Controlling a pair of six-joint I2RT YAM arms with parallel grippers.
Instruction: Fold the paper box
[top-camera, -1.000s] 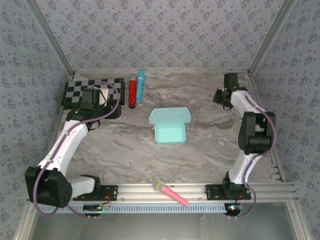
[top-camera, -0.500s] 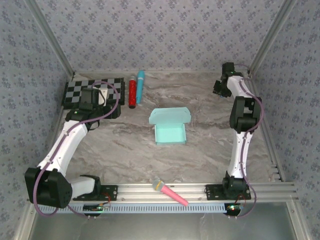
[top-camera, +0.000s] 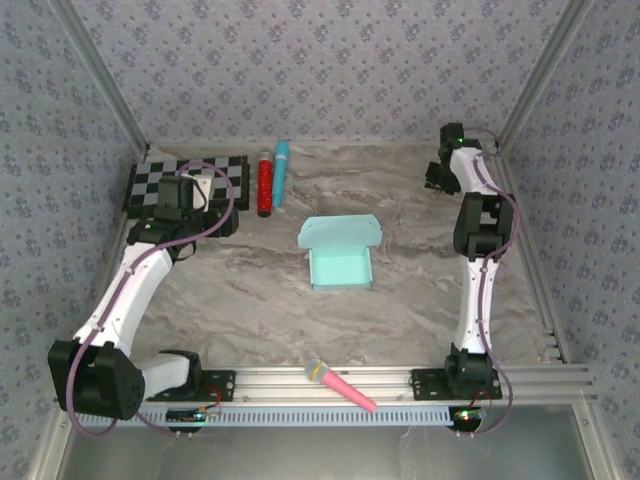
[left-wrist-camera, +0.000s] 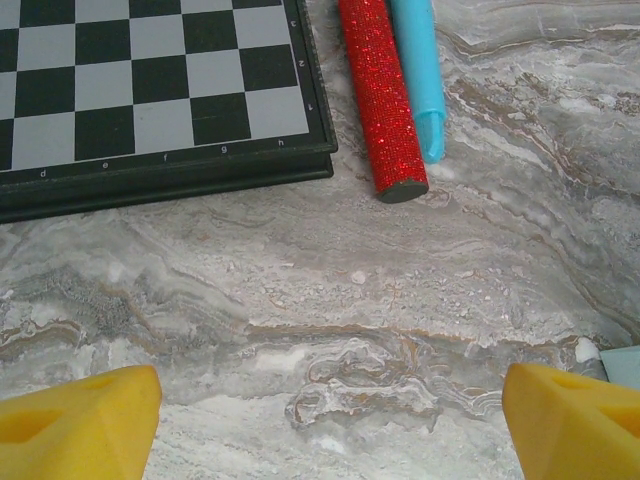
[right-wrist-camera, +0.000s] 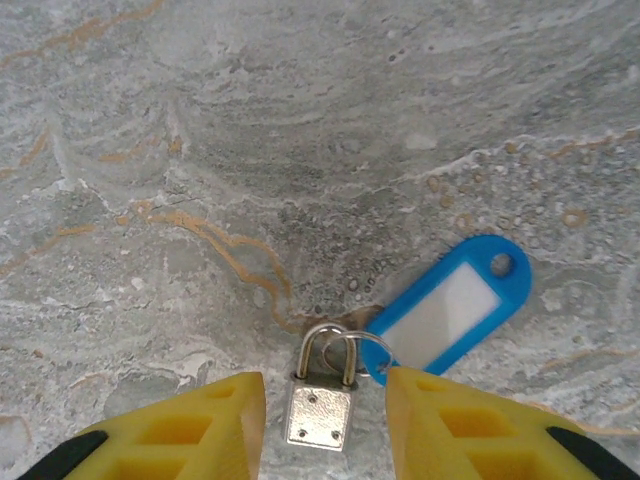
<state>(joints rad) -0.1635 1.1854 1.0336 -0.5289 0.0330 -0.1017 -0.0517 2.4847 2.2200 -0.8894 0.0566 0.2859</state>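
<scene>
The marbled table (top-camera: 420, 290) carries a checkerboard (top-camera: 145, 180) in its far left corner. The paper box (top-camera: 340, 255) sits mid-table, lid open. The left gripper (left-wrist-camera: 330, 400) gapes wide beside the checkerboard. Near the far right corner, the right gripper (right-wrist-camera: 325, 385) stands parted around a padlock (right-wrist-camera: 320, 412), not touching it.

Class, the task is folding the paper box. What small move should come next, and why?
Probably swing the left gripper right, toward the box. Its jaws stand wide open and empty over bare table by the checkerboard, and the box lies untouched mid-table, lid flap open. The right gripper hangs over a padlock in the far corner.
</scene>
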